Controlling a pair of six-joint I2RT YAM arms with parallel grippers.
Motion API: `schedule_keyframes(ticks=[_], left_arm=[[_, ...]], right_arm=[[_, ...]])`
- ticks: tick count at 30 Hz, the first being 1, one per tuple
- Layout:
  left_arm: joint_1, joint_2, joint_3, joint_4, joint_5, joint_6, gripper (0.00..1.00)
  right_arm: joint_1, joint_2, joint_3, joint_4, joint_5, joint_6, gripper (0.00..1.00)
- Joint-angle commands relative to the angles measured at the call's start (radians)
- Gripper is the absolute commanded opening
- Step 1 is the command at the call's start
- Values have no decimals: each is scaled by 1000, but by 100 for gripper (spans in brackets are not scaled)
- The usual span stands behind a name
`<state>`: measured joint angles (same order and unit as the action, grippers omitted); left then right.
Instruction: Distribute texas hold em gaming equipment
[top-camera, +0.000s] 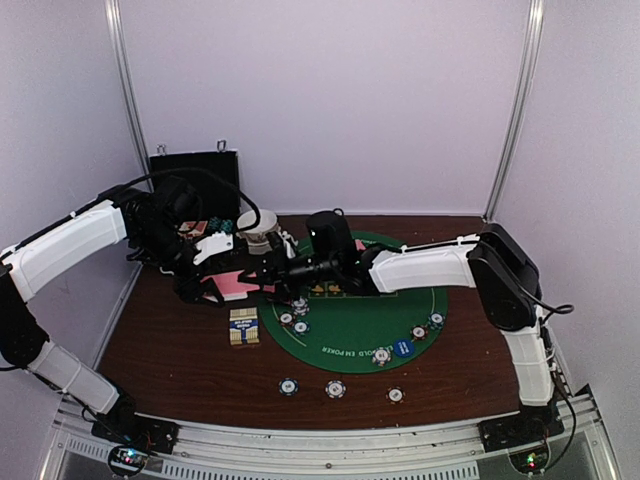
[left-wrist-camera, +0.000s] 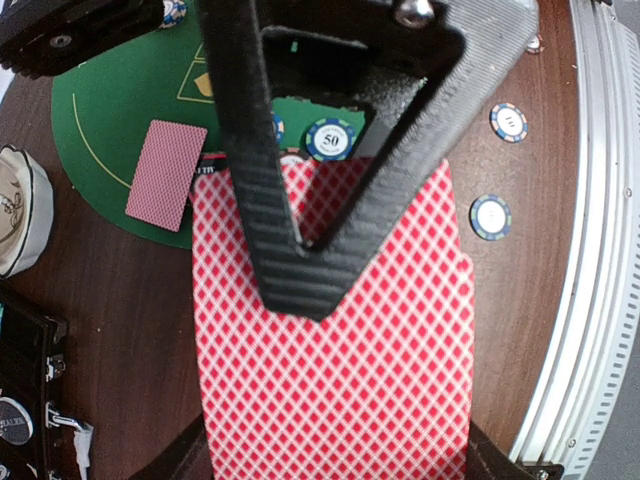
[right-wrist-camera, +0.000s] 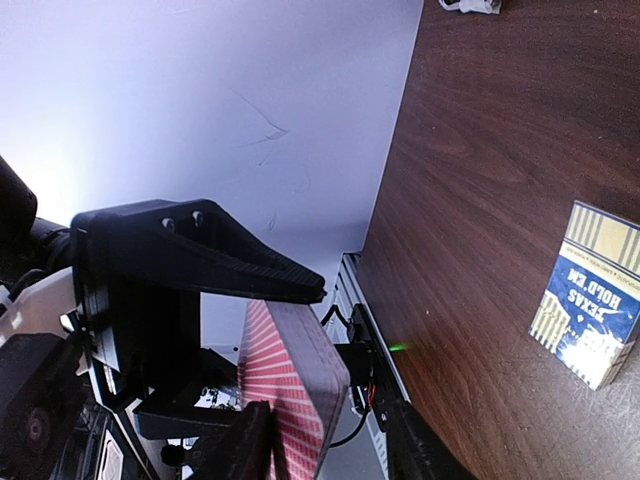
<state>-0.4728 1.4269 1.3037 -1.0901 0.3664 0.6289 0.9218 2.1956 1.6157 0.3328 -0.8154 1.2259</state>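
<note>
My left gripper (top-camera: 212, 288) is shut on a deck of pink-backed cards (top-camera: 236, 287), held above the table left of the green mat. In the left wrist view the deck (left-wrist-camera: 330, 360) fills the frame between my fingers. My right gripper (top-camera: 272, 268) reaches across to it. In the right wrist view its open jaws (right-wrist-camera: 325, 450) straddle the end of the deck (right-wrist-camera: 295, 385), with one finger against the card back. One card (left-wrist-camera: 165, 175) lies face down on the mat. Striped chips lie on the mat (top-camera: 301, 327) and on the near table (top-camera: 335, 389). A blue button (top-camera: 402, 348) lies on the mat.
A Texas Hold'em card box (top-camera: 243, 326) lies beside the round green mat (top-camera: 350, 325); it also shows in the right wrist view (right-wrist-camera: 590, 300). A white bowl (top-camera: 258, 232) and an open black case (top-camera: 195, 175) stand at the back left.
</note>
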Motion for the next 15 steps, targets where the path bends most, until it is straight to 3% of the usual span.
schedule_keyframes(ticks=[1, 8, 15], left_arm=[[3, -16, 25, 16, 34, -1, 0], [3, -11, 25, 15, 27, 0, 0], [4, -8, 22, 15, 21, 3, 0]], right_arm=[[-32, -47, -42, -89, 13, -24, 36], [-35, -93, -86, -10, 1, 38, 29], [-37, -138, -143, 71, -1, 92, 14]])
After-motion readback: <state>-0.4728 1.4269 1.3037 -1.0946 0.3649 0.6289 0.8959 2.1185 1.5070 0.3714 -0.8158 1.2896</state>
